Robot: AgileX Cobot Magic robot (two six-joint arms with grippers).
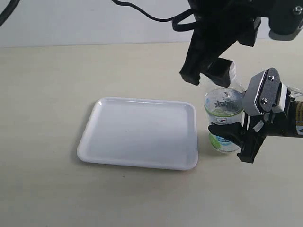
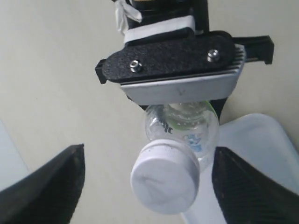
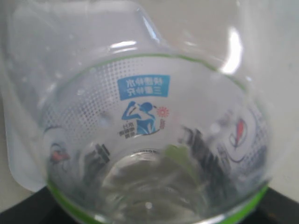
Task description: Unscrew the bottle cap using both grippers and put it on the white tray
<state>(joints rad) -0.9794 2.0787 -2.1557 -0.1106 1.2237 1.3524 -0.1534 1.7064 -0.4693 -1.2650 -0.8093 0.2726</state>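
Nearest us lies the white tray, in the middle of the worktop. Toward the right edge, the right pincer squeezes the bottle. Up top, the left pincer hangs wide around the bottle cap, not touching. I think twisting and placing are both left.

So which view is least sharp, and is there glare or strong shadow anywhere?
Right wrist view: least sharp, the bottle fills the frame too close, with bright glare spots on its plastic. Left wrist view: the bottle cap is fairly clear, the left claw's fingers are soft. Exterior view: even light, only a faint shadow beside the white tray.
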